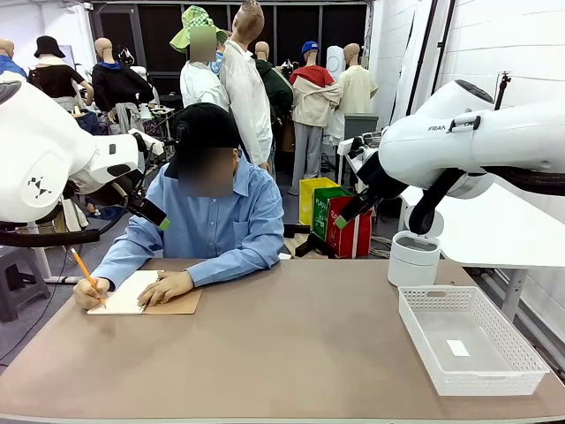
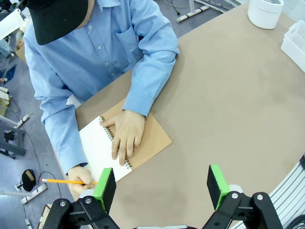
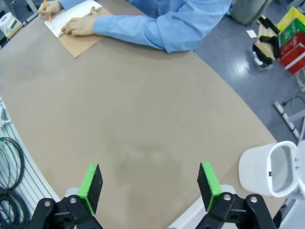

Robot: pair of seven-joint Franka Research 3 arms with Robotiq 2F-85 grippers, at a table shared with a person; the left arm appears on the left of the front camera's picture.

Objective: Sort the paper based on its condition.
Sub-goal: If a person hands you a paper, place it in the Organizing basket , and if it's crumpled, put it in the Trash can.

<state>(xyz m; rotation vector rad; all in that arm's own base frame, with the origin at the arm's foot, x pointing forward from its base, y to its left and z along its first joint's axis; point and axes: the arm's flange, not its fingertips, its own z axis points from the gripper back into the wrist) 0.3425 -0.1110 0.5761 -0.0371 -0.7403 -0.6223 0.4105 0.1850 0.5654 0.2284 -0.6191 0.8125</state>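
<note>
A person [image 1: 212,221] writes with a pencil [image 2: 66,181] on the paper [image 2: 95,143], a white page in a spiral notebook [image 2: 152,138] at the surface's [image 1: 291,344] far-left edge. The left fingers [image 2: 106,187] and right fingers [image 3: 90,187] hang spread apart above the surface, gripping nothing. A white basket [image 1: 490,382] and a bin [image 1: 413,259] stand at right.

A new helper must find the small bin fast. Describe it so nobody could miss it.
Take the brown table; on the robot's right side of it lies a white mesh basket. Just past the basket's far left corner stands the bin: white too, but round, upright and solid-walled, where the basket is low, rectangular and meshed.
</note>
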